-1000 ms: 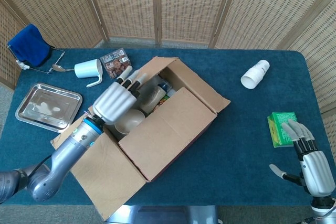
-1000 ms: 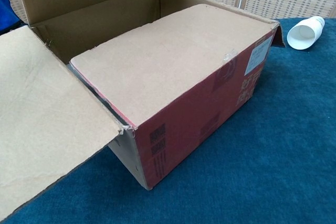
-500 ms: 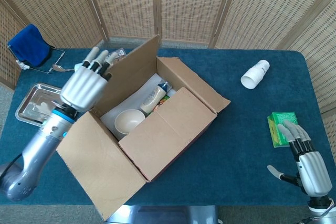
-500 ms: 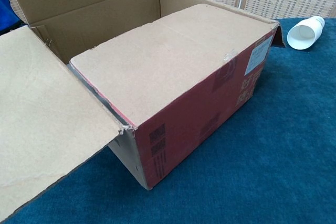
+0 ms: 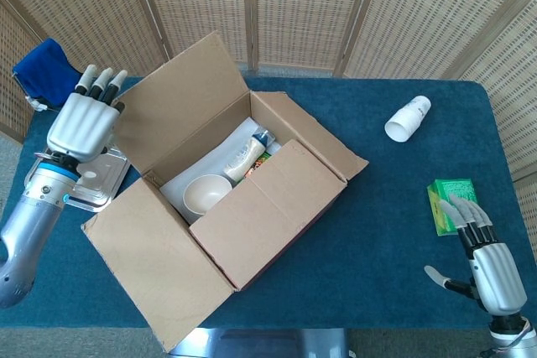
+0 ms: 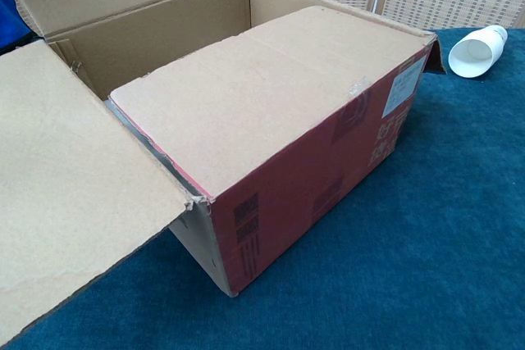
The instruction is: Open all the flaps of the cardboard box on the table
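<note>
— So what's changed in the last second, starting closest to us?

— Nearest, nothing much: the right hand (image 5: 488,267) hovers above the table's (image 5: 403,207) near right corner, fingers spread and holding nothing, beside the green packet (image 5: 449,204). It has barely shifted.

— And the cardboard box (image 5: 252,199)?

— It stands mid-table, toward the left. The near long flap (image 6: 262,88) lies flat over the opening, just as it did a second ago — that one isn't open yet. The left end flap (image 5: 151,270) hangs outward toward the front edge.

— The far side is where the change is?

— Yes. The far long flap (image 5: 186,94) already stood up a second ago with the left hand (image 5: 82,123) over the box; now it leans further back, and the bowl (image 5: 205,194) and bottle (image 5: 243,157) inside show plainly.

— Where's the left hand now?

— It has swung out left, clear of the flap, above the metal tray (image 5: 101,178), fingers straight and close together, nothing in them.

— Meaning for the task?

— By my reading, the far flap is done — the near long flap is what's left, and the right end flap (image 5: 323,136) looks already turned out.
</note>
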Controlling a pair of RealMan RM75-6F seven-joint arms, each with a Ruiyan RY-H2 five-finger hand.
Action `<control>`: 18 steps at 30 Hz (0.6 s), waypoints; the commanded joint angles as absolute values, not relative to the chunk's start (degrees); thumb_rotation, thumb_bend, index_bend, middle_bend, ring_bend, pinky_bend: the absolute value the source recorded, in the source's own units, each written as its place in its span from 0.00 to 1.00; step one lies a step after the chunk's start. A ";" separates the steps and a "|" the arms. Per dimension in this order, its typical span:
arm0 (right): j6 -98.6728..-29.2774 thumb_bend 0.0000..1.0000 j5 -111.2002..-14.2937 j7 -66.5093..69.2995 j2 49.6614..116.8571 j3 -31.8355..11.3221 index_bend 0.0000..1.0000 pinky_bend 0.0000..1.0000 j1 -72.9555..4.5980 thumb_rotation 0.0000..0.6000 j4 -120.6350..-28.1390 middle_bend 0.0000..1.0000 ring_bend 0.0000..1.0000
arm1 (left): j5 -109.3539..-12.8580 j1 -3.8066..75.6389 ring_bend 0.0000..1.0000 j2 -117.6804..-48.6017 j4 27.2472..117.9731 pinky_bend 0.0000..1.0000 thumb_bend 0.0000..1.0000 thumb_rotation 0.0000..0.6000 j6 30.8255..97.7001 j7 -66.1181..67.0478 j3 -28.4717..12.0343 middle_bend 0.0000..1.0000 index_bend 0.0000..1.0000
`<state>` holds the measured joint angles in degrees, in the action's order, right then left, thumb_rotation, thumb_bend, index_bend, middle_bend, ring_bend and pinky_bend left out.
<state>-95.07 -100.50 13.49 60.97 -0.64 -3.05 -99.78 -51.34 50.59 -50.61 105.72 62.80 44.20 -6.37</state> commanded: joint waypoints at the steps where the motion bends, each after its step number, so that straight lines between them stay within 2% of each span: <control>1: -95.12 0.06 -100.49 13.80 60.85 -0.63 0.00 0.00 -3.05 1.00 -99.77 0.00 0.00 | -51.86 49.12 0.00 -52.90 102.90 0.00 0.00 0.96 61.95 42.95 -5.15 0.00 0.48; 10: -94.89 0.06 -100.63 13.46 60.95 -0.51 0.00 0.00 -3.13 1.00 -99.90 0.00 0.00 | -50.54 47.62 0.00 -56.48 99.16 0.00 0.00 0.96 60.39 40.62 -4.71 0.00 0.46; 15: -94.70 0.07 -100.36 13.85 60.83 -0.49 0.00 0.00 -3.18 1.00 -99.80 0.00 0.00 | -50.75 47.04 0.00 -56.51 101.79 0.00 0.00 0.95 59.56 35.52 -6.62 0.00 0.44; 18: -94.73 0.06 -100.49 13.83 60.80 -0.43 0.00 0.00 -3.17 1.00 -99.79 0.00 0.00 | -47.11 47.43 0.00 -54.95 106.31 0.02 0.00 0.93 57.09 31.98 -8.53 0.00 0.38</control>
